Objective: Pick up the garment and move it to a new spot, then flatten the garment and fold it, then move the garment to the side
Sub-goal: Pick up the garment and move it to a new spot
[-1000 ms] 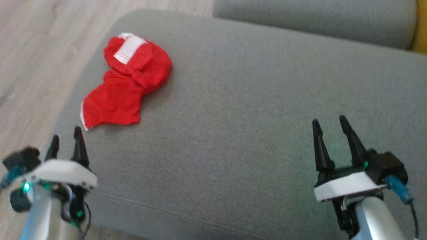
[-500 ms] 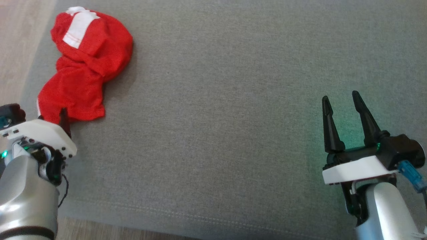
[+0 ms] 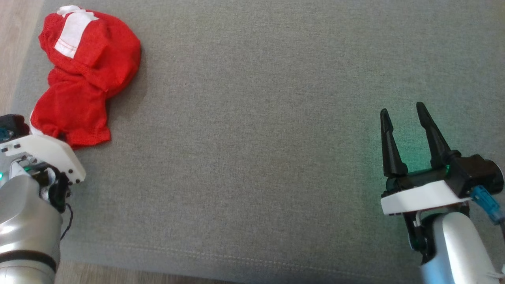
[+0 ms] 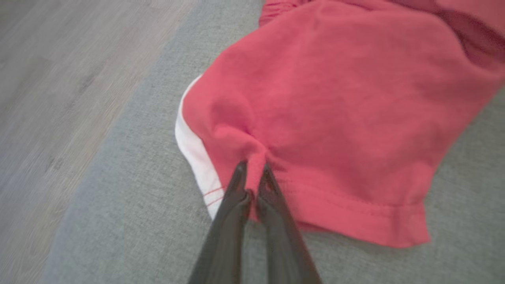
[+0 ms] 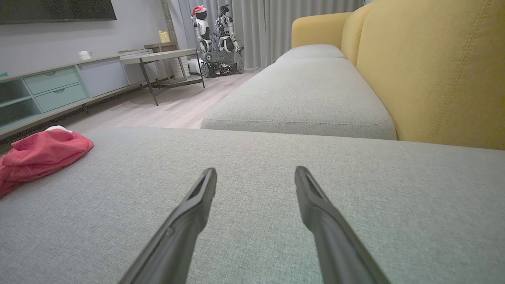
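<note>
The garment (image 4: 335,98), judged light and limp, is pinched near its hem by the closed left gripper (image 4: 252,175); only a thin fold appears caught. The right gripper (image 5: 255,173) is held wide, empty.

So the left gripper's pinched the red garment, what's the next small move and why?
Probably lift the left gripper slightly: it is shut on a pinch of the red garment near its hem, while the rest lies crumpled on the grey cushion.

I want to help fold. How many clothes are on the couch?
1: a red garment, crumpled at the left edge of the grey cushion, its near hem pinched in the left gripper. Others could lie outside the views.
</note>
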